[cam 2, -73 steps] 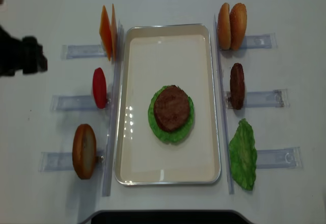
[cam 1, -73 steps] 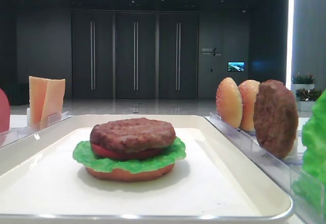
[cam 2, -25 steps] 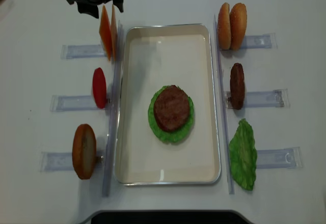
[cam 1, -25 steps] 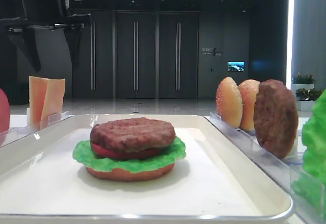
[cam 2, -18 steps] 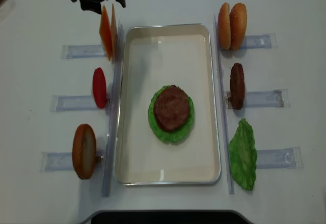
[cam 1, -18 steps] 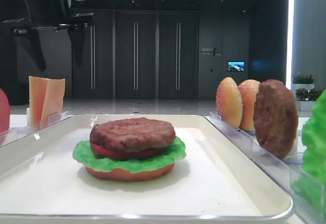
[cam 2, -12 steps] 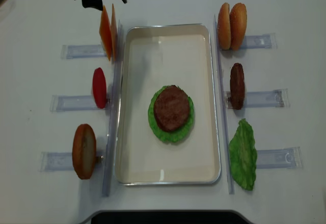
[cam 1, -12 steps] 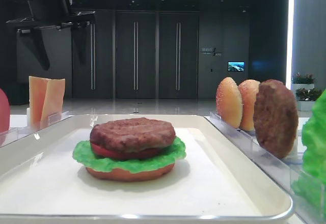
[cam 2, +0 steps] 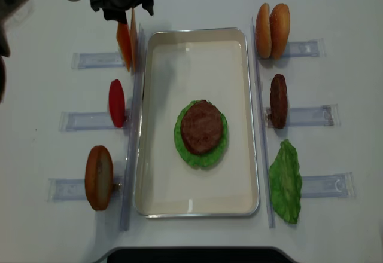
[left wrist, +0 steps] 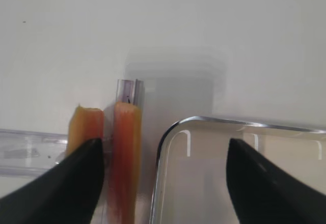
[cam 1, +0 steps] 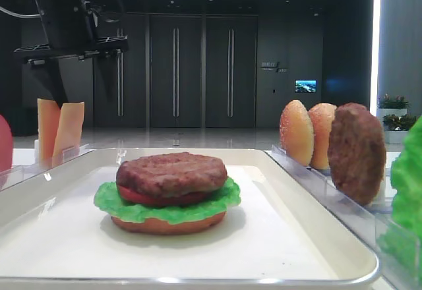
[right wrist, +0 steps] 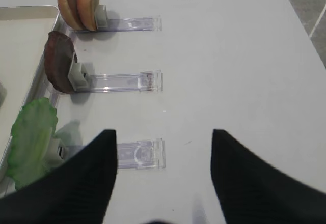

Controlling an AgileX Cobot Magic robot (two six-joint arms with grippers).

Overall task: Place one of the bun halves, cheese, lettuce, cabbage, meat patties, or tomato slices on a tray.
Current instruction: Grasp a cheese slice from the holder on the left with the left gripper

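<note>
Dark doors and a dim hall stand behind a white table. At its far left, the left gripper hangs with jaws apart over the upright cheese, just beside the tray. Inside, lettuce and a patty are stacked. Off to the right, the right gripper is spread over bare table.

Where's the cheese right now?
In the overhead view the cheese stands on edge, two slices in a clear holder, just left of the tray's far left corner, with the open left gripper over it.
</note>
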